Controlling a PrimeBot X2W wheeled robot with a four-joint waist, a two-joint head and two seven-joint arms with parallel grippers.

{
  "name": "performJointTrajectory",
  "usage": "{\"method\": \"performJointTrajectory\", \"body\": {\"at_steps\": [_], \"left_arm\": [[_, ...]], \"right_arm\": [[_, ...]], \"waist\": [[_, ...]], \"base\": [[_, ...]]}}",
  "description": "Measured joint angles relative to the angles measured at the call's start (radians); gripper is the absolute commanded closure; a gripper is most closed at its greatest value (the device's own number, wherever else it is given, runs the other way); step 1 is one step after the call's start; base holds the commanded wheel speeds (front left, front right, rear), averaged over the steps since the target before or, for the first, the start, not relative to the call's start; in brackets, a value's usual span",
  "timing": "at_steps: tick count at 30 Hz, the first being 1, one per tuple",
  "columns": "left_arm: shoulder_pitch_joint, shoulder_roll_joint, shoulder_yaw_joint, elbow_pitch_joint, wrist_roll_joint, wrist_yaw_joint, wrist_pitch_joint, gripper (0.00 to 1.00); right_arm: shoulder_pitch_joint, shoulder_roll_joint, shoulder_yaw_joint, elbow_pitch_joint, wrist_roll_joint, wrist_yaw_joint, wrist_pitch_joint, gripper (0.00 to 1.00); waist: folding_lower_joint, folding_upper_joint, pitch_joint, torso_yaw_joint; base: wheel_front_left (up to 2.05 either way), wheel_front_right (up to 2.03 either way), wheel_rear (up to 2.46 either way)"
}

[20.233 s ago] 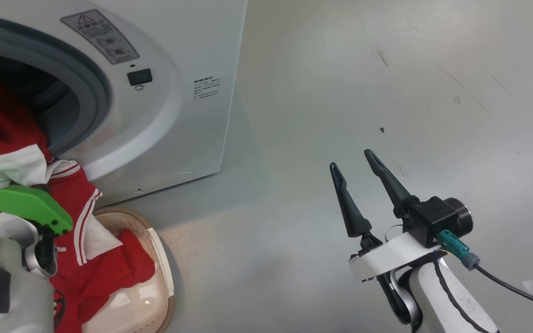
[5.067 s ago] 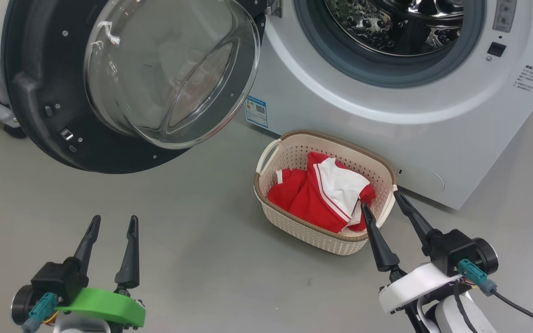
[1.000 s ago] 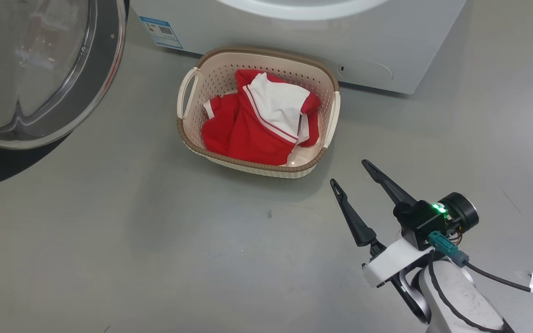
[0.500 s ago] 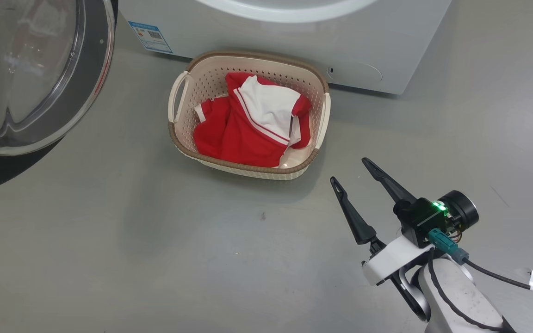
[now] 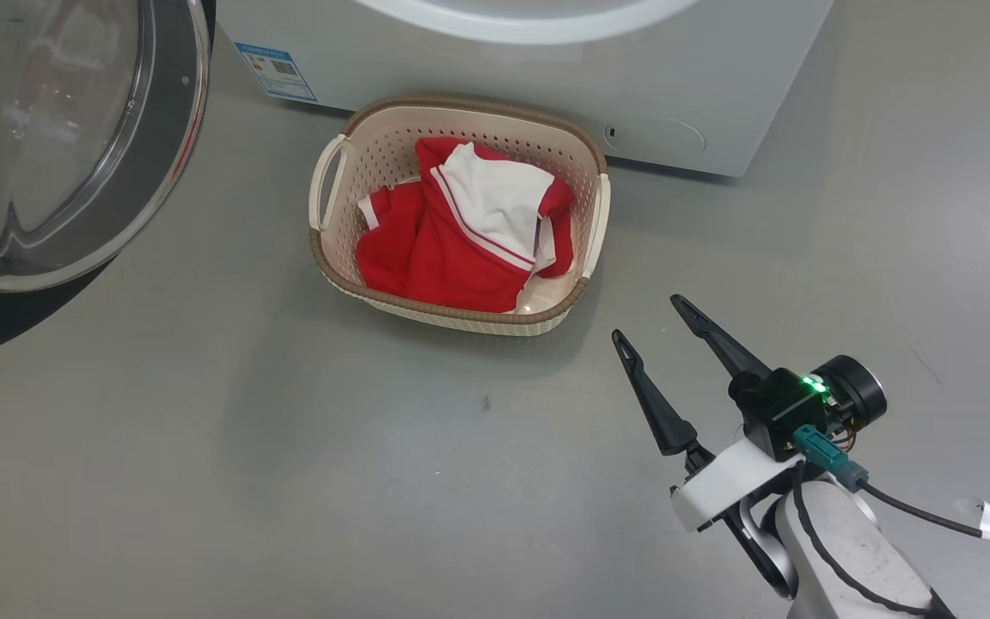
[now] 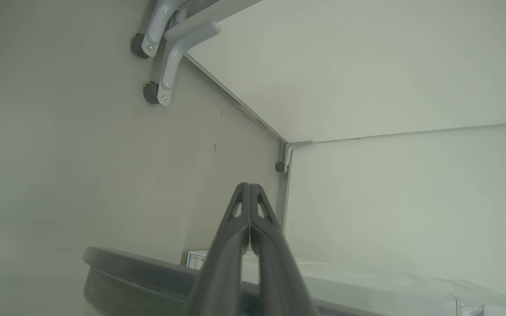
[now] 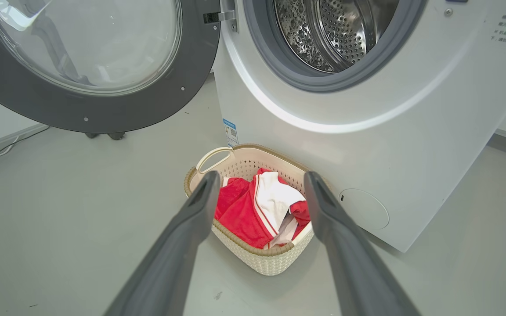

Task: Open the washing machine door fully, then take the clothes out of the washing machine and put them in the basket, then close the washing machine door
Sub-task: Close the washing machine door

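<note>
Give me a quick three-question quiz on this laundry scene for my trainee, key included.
1. True or false: the clothes lie inside the basket.
2. Multiple choice: the right claw is A) open and empty; B) shut on a red garment; C) gripping a basket handle.
3. Fill in: the washing machine door stands ___, leaving the steel drum exposed.
Key: 1 true; 2 A; 3 open.
</note>
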Motion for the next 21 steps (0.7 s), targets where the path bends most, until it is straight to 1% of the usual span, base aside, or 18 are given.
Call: {"method": "performJointTrajectory", "body": {"at_steps": [16, 21], "left_arm": [[-0.042, 0.002, -0.036, 0.058, 0.007, 0.000, 0.122, 1.00], [-0.045, 0.014, -0.047, 0.069, 0.007, 0.000, 0.170, 1.00]], "right_arm": [[-0.008, 0.002, 0.000, 0.007, 0.003, 0.000, 0.000, 0.00], [-0.009, 0.002, 0.002, 0.012, 0.004, 0.000, 0.000, 0.00]], "waist": [[0.0000, 0.0000, 0.002, -0.001], [0.0000, 0.0000, 0.001, -0.002]], "base": [[0.00, 0.00, 0.00], [0.00, 0.00, 0.00]]}}
